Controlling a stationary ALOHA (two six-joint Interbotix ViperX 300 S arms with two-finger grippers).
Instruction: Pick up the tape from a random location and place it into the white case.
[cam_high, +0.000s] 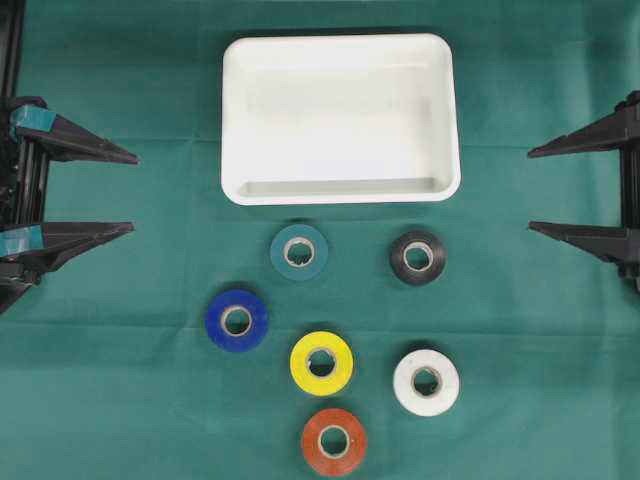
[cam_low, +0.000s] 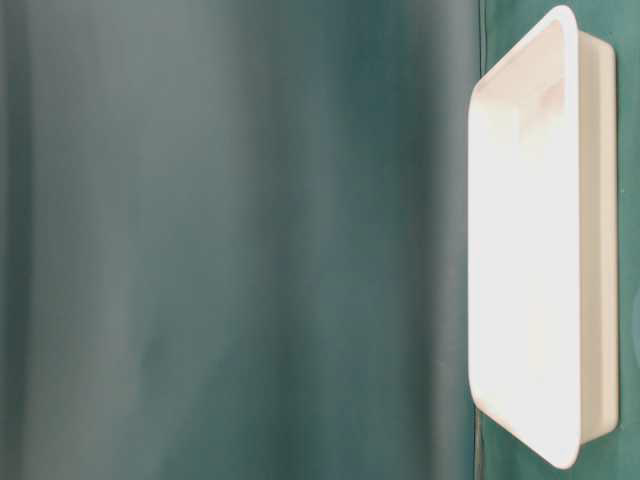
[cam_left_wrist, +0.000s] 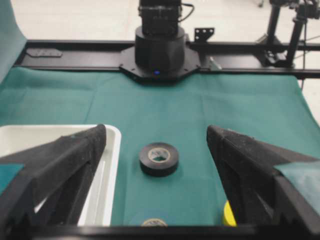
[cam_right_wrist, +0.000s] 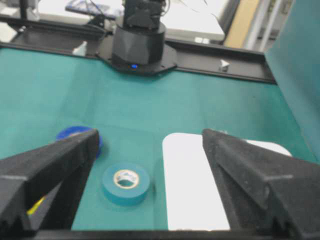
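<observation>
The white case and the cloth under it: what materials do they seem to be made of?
The white case: probably moulded plastic, with a smooth, slightly glossy surface, rounded corners and a one-piece raised rim. The green cloth: seemingly a matte fabric, felt-like, with soft creases and no shine.

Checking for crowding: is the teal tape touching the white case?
Apart. The overhead view shows green cloth between the teal tape and the white case.

Robotics lab: table (cam_high: 120, 400) w/ green cloth, black frame rail (cam_left_wrist: 75, 60), arm base (cam_left_wrist: 160, 50) bolted on, camera stands (cam_left_wrist: 295, 30) & cables behind.
</observation>
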